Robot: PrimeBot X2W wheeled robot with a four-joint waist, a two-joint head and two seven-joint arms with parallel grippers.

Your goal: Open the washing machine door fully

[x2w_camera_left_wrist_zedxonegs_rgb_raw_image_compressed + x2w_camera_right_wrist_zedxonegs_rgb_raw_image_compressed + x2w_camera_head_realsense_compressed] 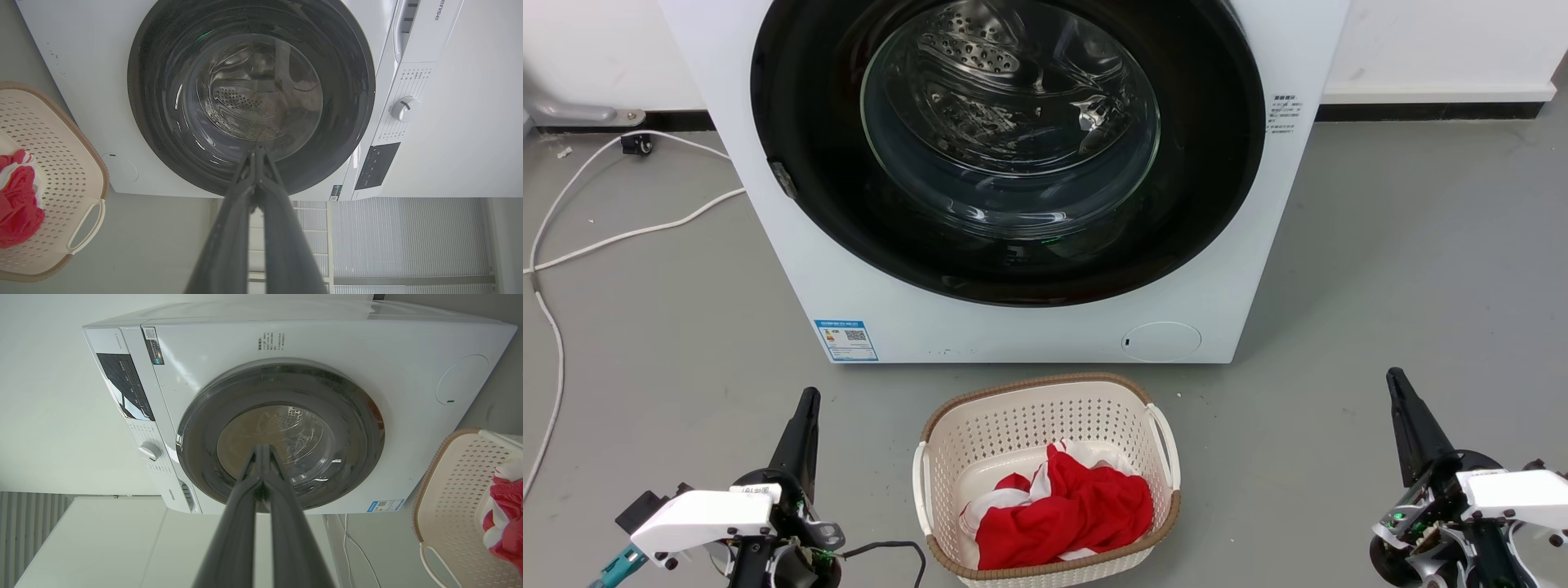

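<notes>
Head view is showing you the washing machine door (1009,147) sitting shut, flush on the machine's front panel (833,286) and spanning nearly from its left edge to its right. The laundry basket (1045,380) is waiting on the floor (1380,269) just below the panel's bottom edge, probably so it is ready for loading. Your left gripper (807,404) and right gripper (1398,384) are hanging low on either side of the basket, well apart from the door. Each has its fingers pressing together tip to tip, gripping nothing.
</notes>
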